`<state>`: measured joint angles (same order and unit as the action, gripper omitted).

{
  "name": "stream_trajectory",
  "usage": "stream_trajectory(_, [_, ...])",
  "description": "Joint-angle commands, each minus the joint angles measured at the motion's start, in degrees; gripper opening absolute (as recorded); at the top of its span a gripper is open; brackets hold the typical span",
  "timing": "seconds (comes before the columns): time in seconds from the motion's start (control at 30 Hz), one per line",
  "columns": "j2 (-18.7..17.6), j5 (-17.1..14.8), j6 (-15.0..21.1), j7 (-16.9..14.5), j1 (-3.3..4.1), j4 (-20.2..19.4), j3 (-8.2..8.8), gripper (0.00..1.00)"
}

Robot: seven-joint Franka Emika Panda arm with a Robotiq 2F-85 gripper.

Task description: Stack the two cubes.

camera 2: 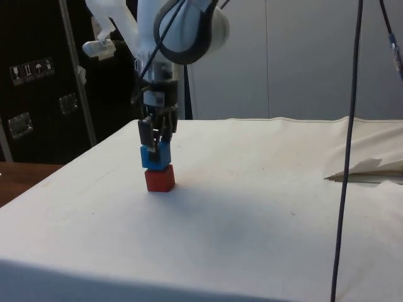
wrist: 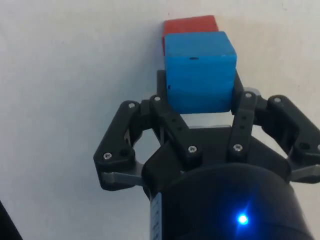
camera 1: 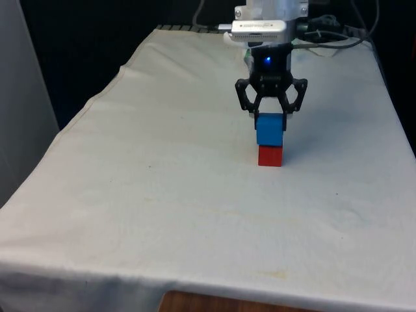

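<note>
I'm gripping blue cube [camera 1: 270, 129] w/ claw [camera 1: 270, 112] | blue sitting on red cube [camera 1: 270, 156], mid-table | blue directly under my fingers, stack vertical, slightly offset | nxt: I'm judging let go, lift straight up

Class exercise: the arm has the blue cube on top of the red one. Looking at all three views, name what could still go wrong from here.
1. The gripper is shut on the blue cube; if the jaws drag on release, they could tug it off the red cube.
2. In the side view the blue cube sits slightly offset on the red cube, so it might tip.
3. The white cloth has creases, so the stack may rest unevenly.
</note>
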<state>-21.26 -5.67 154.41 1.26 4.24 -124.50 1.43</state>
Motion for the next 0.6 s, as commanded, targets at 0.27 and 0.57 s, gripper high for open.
stream_trajectory(0.27, [-0.34,-1.72,-0.06,-1.78,-0.52,0.23,-0.11,0.02])
stream_trajectory(0.57, [-0.92,-1.2,0.17,-1.32,-0.17,0.17,0.23,0.02])
